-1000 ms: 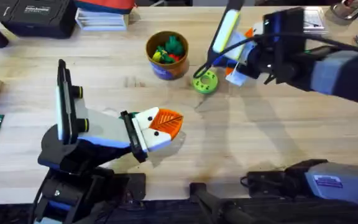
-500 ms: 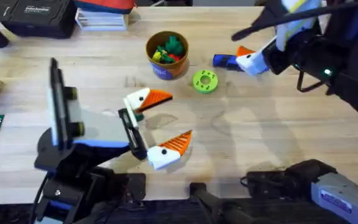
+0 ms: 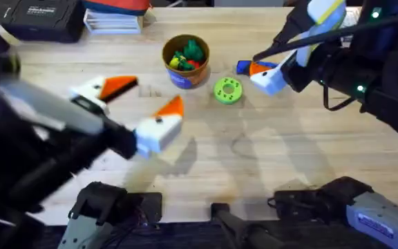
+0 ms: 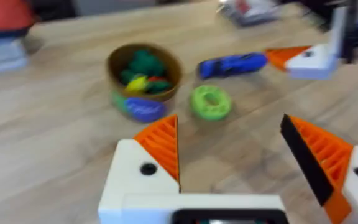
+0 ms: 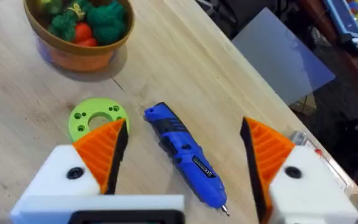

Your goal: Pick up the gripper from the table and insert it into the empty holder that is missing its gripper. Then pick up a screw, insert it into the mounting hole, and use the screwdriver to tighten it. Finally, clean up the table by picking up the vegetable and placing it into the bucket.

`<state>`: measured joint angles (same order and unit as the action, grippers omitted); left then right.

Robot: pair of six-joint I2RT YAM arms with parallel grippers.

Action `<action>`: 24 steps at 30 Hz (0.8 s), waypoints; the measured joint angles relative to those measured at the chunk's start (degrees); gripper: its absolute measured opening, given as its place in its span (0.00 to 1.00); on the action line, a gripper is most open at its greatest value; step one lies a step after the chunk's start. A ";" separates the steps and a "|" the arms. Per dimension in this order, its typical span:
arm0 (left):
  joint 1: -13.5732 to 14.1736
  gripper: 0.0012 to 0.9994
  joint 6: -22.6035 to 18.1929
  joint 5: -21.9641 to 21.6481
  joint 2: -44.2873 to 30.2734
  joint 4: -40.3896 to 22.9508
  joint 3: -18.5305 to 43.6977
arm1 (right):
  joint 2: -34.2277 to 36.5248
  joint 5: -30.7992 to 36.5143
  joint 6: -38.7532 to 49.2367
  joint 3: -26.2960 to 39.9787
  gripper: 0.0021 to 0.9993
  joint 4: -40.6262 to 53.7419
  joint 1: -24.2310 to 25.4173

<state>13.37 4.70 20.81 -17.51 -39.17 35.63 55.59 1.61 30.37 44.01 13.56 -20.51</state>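
Blue and flat on the worktop (image 5: 17,124), the screwdriver (image 5: 185,152) is what I judge my right tool (image 5: 185,127) is here for. It lies just beside the green ring (image 5: 97,118), blunt end nearest the ring, with the thin dark bit pointing away from both the ring and the bucket (image 5: 79,53) beyond it. Its long axis runs down the gap between my right fingers rather than across it, so closing would squeeze the barrel across its width (the way I would want it).

That tool is spread wide, holding nothing, one orange pad on each side of the barrel and above it. To do this well I would:

- come straight down with the barrel centred between the pads;
- close around the middle of the body, not near the bit, so it hangs balanced;
- keep the ring-side finger off the ring, which sits close to that pad;
- lift only once both ribbed pads bear on the round body, since a cylinder may roll out from under one.

My left tool (image 4: 229,134) is also released and empty, hanging above the worktop on the far side of the ring from the screwdriver, and well apart from it.
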 joint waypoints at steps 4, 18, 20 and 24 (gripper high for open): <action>0.00 0.99 -2.71 -9.91 -14.61 -10.76 11.15 | 0.09 0.00 -0.01 0.00 0.99 0.07 0.00; 0.05 0.99 -13.55 -21.91 -49.05 -29.70 21.38 | 0.09 0.00 -0.16 0.00 0.99 1.33 0.00; 0.42 0.99 -18.28 -21.89 -50.96 -31.02 21.38 | 0.09 0.00 -0.18 0.00 0.99 1.93 0.00; 0.74 0.99 -23.71 -21.89 -52.82 -30.93 21.38 | 0.09 0.02 -0.16 0.00 0.99 1.98 0.00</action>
<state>14.11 -19.01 -1.09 -70.33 -70.10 57.01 55.68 1.63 30.21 44.01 15.54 -20.51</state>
